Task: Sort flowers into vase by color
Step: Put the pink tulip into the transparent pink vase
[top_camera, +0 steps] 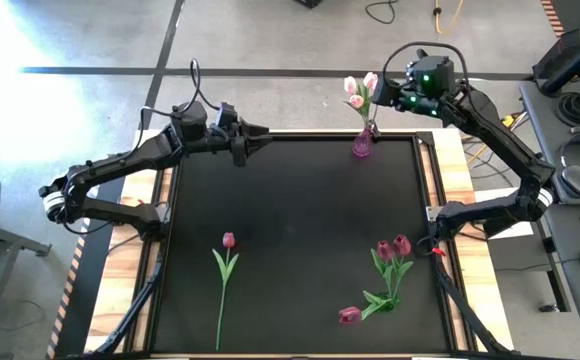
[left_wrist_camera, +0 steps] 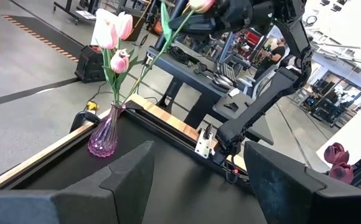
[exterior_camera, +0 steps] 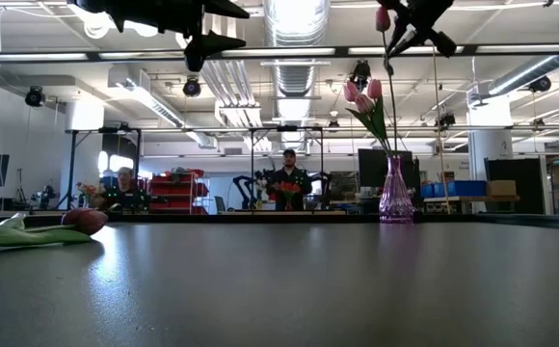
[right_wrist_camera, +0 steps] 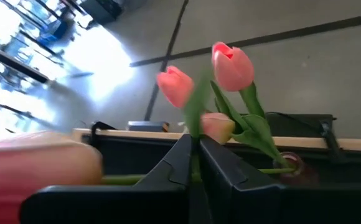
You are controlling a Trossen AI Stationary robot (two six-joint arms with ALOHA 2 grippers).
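Note:
A purple glass vase (top_camera: 362, 144) stands at the table's far edge with three pale pink tulips (left_wrist_camera: 109, 31) in it. My right gripper (top_camera: 398, 97) hovers above and just right of the vase, shut on another pale pink tulip (exterior_camera: 383, 17). My left gripper (top_camera: 258, 134) is open and hangs over the far edge, left of the vase, touching nothing. One dark maroon tulip (top_camera: 226, 272) lies flat on the table near the middle-left. Three more maroon tulips (top_camera: 391, 262) lie near the right edge. My right gripper pinches the pink tulip's green stem (right_wrist_camera: 195, 163) between its two fingers, close below the head (right_wrist_camera: 37, 165). The fingers lie across the stem and come in from the table's right, slanting down. The tulip is lifted off the table; its stem (left_wrist_camera: 148, 65) slants down to the vase's mouth (left_wrist_camera: 117, 107).
The black table top (top_camera: 300, 220) is bordered by wooden rails (top_camera: 454, 170). Beyond the far edge lie grey floor and cables. In the low view, people (exterior_camera: 288, 183) sit at benches far behind the table. A maroon tulip head (exterior_camera: 85, 220) lies close to the low camera.

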